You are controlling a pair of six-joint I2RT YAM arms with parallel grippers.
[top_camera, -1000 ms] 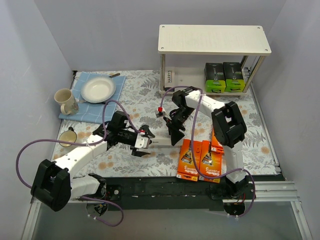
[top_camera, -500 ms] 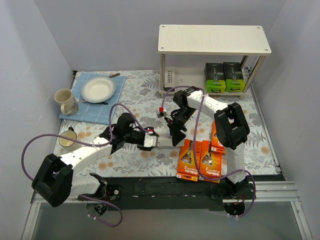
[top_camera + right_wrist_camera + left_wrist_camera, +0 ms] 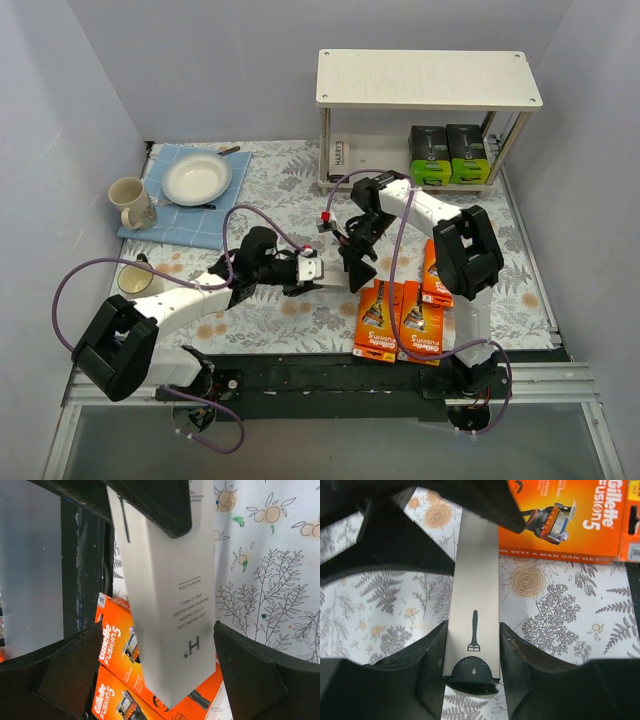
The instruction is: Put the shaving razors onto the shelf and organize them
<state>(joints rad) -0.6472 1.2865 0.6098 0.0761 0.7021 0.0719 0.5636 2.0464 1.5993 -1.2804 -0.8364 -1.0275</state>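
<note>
Slim grey razor box (image 3: 474, 580): held off the floral table (image 3: 290, 190), near the middle, between the two arms.
Left gripper (image 3: 473, 642): fingers clamped on the box's sides.
Right gripper (image 3: 159, 645): spread wide, straddling the box's far end without touching it.
Nearby: three orange Gillette boxes (image 3: 400, 318) just beside the right gripper.
Shelf (image 3: 428, 78): lower tier holds two black-and-green boxes (image 3: 449, 155) and a Harry's box (image 3: 343, 153) lying flat.
Far left: plate (image 3: 197, 177), mugs (image 3: 128, 200).

An orange box (image 3: 560, 525) in the left wrist view reads "Gillette Fusion5", with "THE BEST A MAN CAN GET" along its lower edge. The slim box (image 3: 474, 605) beside it bears a small dark razor pictogram. In the right wrist view the slim box (image 3: 170, 605) shows an upside-down "H'" under fine print too small to read, and the orange boxes (image 3: 117, 645) behind it read "Gillette Fusion5". From above, a narrow box (image 3: 340, 154) lying at the left end of the shelf (image 3: 430, 80) reads "HARRY'S" vertically.
</note>
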